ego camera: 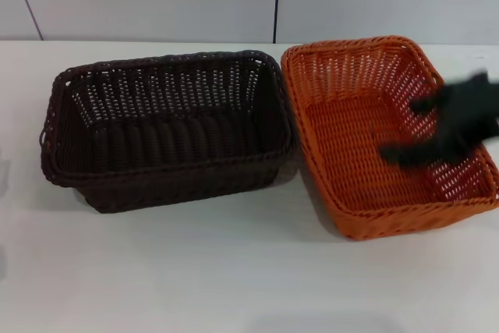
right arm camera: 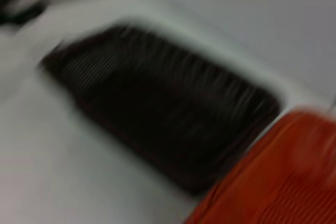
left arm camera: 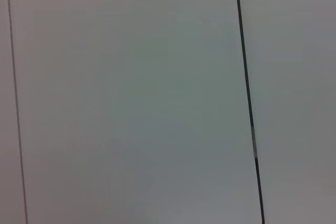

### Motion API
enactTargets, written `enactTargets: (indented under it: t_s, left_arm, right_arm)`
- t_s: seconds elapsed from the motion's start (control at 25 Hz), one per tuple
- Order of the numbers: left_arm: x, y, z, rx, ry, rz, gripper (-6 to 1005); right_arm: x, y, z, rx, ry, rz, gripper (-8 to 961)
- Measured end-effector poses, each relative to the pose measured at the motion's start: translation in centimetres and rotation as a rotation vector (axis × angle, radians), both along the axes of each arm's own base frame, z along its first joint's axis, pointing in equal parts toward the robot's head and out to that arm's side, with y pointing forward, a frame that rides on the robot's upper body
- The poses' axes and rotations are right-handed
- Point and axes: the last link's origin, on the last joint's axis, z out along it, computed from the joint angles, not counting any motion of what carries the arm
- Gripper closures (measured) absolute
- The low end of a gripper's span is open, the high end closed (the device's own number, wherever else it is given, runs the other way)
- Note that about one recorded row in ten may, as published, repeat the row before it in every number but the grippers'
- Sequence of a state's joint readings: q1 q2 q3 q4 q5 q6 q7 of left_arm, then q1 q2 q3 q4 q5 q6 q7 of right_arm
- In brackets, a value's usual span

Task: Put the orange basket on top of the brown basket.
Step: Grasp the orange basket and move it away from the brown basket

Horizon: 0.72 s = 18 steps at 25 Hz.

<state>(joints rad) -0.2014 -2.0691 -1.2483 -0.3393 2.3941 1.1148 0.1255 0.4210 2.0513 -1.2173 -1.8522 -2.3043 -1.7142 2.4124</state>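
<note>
Head view, described from left to right. On the left of a white table [ego camera: 234,271] sits the brown basket [ego camera: 168,126], its opening facing up, its long side running left to right. Just beside it on the right, rims nearly touching, sits the orange basket [ego camera: 374,138], turned at a slight angle. Both rest flat on the table and nothing lies in either.

Over the orange basket's right side hovers the right gripper [ego camera: 437,130], a blurred dark shape. Its fingers look spread apart, holding nothing, though the blur makes this uncertain. The left gripper is out of sight; its wrist camera shows only a pale wall panel [left arm camera: 131,98].

Handling, as a judgement: the orange basket looks light and fairly stiff, with openwork sides that flex a little. The braided rim on its right side, nearest the gripper, seems the best place to pinch. Held by one edge, it would probably tilt.

Room to move: the table near the robot is bare. The orange basket must rise above both rims before travelling left, and the flared sides suggest it will nest inside.
</note>
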Motion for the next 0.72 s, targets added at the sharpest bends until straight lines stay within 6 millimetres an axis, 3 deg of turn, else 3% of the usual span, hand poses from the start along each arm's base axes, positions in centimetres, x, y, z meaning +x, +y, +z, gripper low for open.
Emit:
enactTargets:
  t_s: [0.28, 0.72]
  left_arm:
    - [-0.1, 0.5, -0.2, -0.011, -0.008, 0.014, 277]
    - [0.0, 0.5, -0.4, -0.024, -0.011, 0.018, 277]
  right_arm:
    - [1.6, -1.5, 0.2, -0.165, -0.149, 0.018, 145]
    - [2.5, -0.1, -1.0, -0.178, -0.220, 0.007, 147]
